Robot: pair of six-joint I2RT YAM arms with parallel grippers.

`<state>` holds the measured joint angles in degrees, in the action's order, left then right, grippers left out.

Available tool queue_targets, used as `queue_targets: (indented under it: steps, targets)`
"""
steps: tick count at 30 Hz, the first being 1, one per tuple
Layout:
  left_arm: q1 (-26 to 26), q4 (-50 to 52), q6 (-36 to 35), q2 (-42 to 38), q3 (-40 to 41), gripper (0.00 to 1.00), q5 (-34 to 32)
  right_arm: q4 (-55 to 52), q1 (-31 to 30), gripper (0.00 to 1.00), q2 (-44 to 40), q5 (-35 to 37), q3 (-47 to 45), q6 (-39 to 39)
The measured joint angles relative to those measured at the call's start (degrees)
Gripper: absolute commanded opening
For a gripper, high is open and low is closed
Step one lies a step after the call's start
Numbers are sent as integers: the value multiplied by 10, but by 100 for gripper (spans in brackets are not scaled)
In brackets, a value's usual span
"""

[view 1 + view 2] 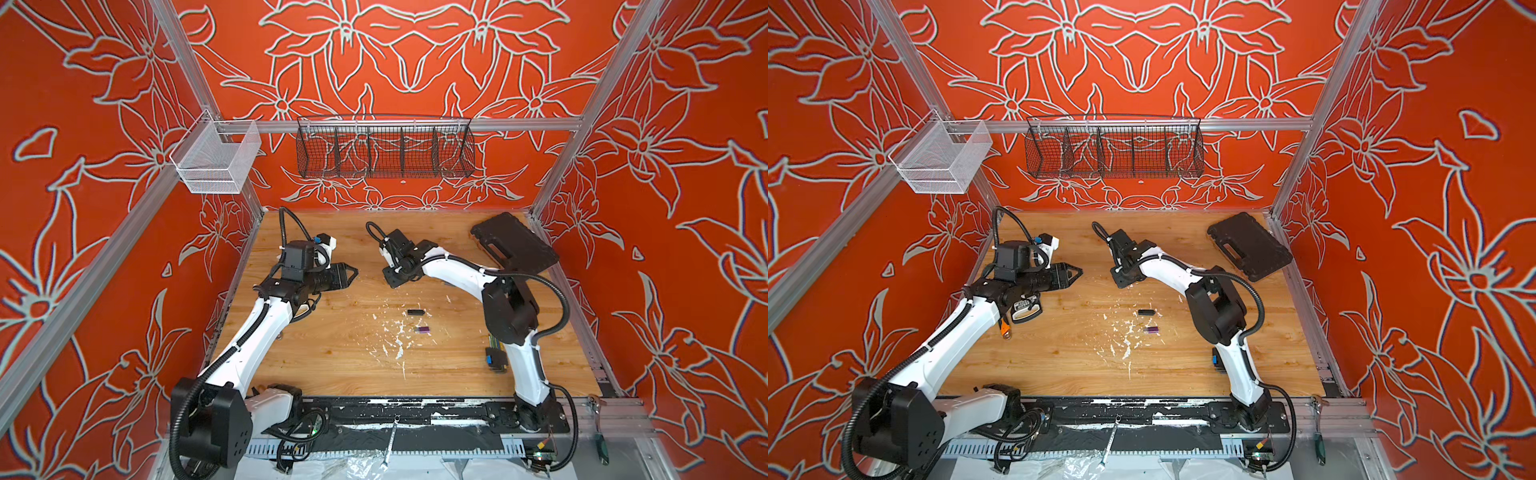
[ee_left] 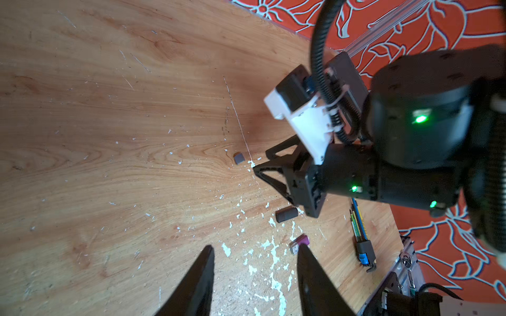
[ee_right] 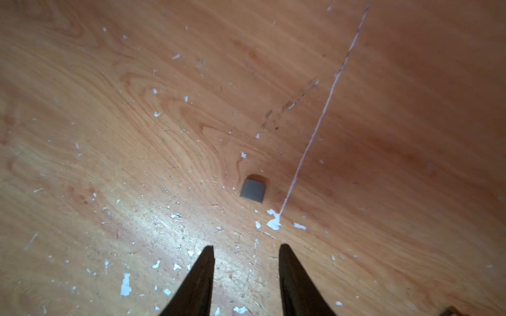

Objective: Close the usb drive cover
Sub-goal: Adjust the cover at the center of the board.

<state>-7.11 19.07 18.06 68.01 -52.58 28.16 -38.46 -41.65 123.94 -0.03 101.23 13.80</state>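
A purple usb drive (image 1: 422,330) (image 1: 1151,330) (image 2: 299,243) lies on the wooden table with its silver plug bare. A small grey cover (image 3: 253,191) (image 2: 239,158) lies apart from it, farther back, just ahead of my right gripper (image 3: 246,246) (image 1: 392,283), which points down, open and empty. A black capped stick (image 1: 415,312) (image 2: 286,214) lies between them. My left gripper (image 2: 254,247) (image 1: 353,272) hovers to the left, open and empty. In the left wrist view, one of its fingertips overlaps the purple drive.
A black case (image 1: 515,245) lies at the back right corner. A bundle of coloured hex keys in a black and blue holder (image 1: 496,357) (image 2: 362,246) sits by the right arm's base. White flecks (image 1: 395,340) dot the mid table. Wire baskets (image 1: 386,149) hang on the back wall.
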Motion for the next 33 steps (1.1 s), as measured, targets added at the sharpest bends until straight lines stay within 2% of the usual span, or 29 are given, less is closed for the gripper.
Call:
queue_targets:
  steps: [8, 18, 33]
  targets:
    - [4, 3, -1, 1, 0, 47, 0, -19, -10, 43, 32, 33, 49, 58]
    - [4, 11, -3, 8, 0, 47, 1, -39, -9, 42, 88, 56, 106, 77]
    - [4, 12, -2, 8, 0, 47, 2, -55, -9, 30, 110, 70, 109, 87]
